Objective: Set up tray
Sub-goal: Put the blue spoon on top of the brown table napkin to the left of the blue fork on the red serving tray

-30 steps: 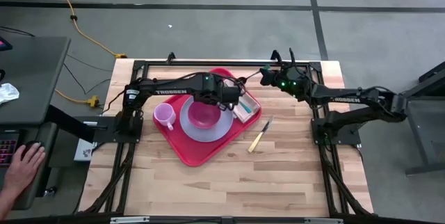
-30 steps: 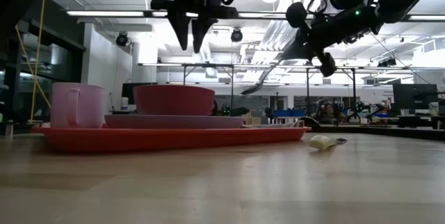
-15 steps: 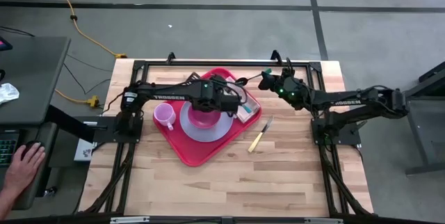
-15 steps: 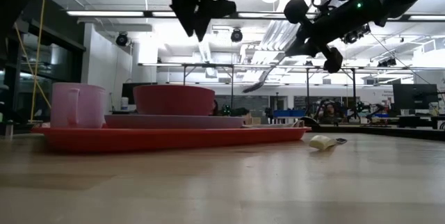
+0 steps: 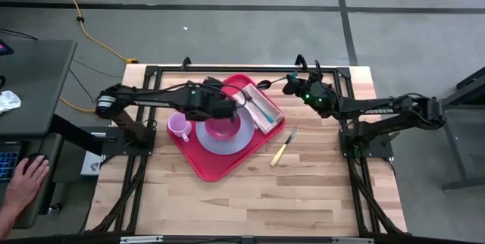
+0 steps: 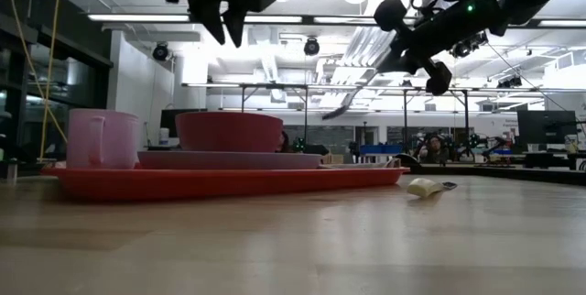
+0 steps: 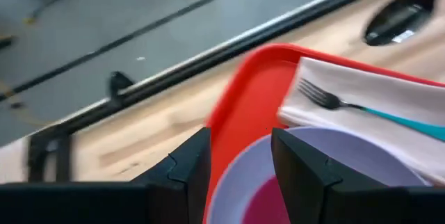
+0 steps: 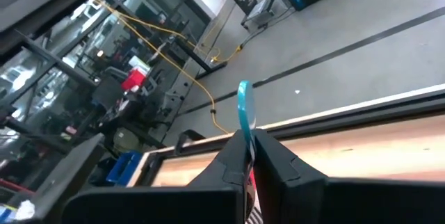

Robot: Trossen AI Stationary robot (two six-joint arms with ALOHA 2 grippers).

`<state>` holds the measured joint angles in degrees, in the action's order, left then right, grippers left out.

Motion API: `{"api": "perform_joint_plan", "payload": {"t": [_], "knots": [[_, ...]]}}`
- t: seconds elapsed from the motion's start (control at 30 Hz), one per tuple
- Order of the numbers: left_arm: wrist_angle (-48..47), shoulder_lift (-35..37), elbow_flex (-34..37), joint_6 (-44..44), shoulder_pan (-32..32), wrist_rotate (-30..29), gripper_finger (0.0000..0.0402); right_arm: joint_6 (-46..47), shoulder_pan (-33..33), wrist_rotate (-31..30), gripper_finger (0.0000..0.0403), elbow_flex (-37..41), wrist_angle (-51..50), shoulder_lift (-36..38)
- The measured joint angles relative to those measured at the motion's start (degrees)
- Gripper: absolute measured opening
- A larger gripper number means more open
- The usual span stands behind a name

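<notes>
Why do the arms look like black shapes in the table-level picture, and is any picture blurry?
In the low view, bright ceiling lights behind turn the left gripper and right gripper into silhouettes. In the left wrist view, the tray and fork look softly smeared. In the high view, lighting is even.

The tray [image 5: 214,161] is a large red plastic rectangle with rounded corners and a raised rim, lying flat on the wooden table [image 5: 318,191] and turned diagonally to the table's edges. It sits toward the table's far half, about midway between its left and right sides. From the low view it shows as a thin red slab [image 6: 220,181] resting on the tabletop
</notes>
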<state>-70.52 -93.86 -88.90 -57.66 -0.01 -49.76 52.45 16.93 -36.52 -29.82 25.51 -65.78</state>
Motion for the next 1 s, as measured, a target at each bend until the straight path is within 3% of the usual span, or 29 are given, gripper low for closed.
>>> {"api": "perform_joint_plan", "payload": {"t": [0.13,0.3,0.47,0.7,1.0], "knots": [[11.67,4.91,8.14,6.67,-0.02,3.03,0.0179,0.67,-0.04,-1.9,0.0,0.0,0.39,-0.04],[15.75,9.7,14.14,9.84,-0.02,4.18,0.0179,1.61,-1.18,-4.51,0.0,0.0,2.87,-0.67],[21.52,14.56,20.99,12.8,-0.02,7.47,0.0179,3.04,-4.57,-11.13,0.0,0.0,5.29,-2.96],[35.98,20.37,29.95,21.01,-0.04,13.89,0.0179,7.06,-10.18,-18.88,0.0,0.0,9.99,-8.48],[44.95,24.5,38.12,27.68,-0.54,18.58,0.0179,5.75,-14.94,-24.84,0.0,-3.71,18.52,-17.46]]}}
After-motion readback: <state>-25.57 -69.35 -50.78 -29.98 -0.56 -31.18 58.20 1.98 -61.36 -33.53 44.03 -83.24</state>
